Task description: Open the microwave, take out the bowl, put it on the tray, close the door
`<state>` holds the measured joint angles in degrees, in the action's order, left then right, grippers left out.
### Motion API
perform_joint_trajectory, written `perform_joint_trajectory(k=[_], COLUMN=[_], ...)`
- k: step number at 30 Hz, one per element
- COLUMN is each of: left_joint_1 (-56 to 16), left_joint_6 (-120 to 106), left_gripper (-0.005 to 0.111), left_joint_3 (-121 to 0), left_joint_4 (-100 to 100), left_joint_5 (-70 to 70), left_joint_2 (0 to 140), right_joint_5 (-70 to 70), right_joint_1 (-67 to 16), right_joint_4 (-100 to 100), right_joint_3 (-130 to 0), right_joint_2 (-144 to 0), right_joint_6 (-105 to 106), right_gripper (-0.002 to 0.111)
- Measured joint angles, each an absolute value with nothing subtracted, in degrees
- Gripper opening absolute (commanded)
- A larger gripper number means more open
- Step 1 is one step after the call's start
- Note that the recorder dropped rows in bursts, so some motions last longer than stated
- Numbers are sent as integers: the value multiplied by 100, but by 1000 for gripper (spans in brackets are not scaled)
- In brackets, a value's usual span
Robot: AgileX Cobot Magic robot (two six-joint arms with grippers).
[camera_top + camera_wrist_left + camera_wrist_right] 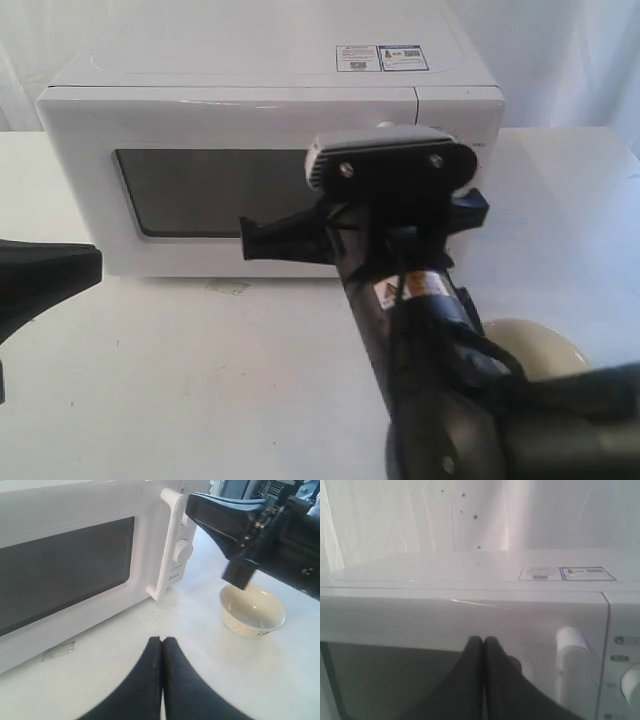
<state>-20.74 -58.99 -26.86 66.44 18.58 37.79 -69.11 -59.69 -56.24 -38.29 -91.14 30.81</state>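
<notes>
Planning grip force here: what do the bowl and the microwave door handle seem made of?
Bowl: looks like glazed ceramic, cream, with a smooth shiny inside and thick rim; hard plastic cannot be ruled out. Door handle: probably moulded white plastic, smooth semi-gloss, with rounded edges and soft highlights.

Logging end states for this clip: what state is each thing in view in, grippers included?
door: closed, flush with the microwave front.
bowl: upright, empty, standing on the bare table outside the microwave.
right gripper: shut, empty, tips near the door beside its handle.
left gripper: shut, empty, low over the table.
</notes>
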Motion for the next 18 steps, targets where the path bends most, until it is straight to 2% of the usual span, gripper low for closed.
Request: perform_joint_trajectory(k=[10,18], left_joint_1=[-2074,-2074], left_joint_6=[-5891,-5891], left_gripper=[0,0], left_joint_3=[-2686,-2686], left_joint_4=[6744,6768], left_joint_5=[1825,2153], left_joint_2=[3779,3779], right_joint_5=[-6923,-6923], right_joint_1=[-6949,-7120], right_joint_4=[-5888,-6738], right_joint_3=[-2210,-1636], right_joint_2=[-7713,-7229], right_joint_6=[3116,3116], right_gripper=[0,0])
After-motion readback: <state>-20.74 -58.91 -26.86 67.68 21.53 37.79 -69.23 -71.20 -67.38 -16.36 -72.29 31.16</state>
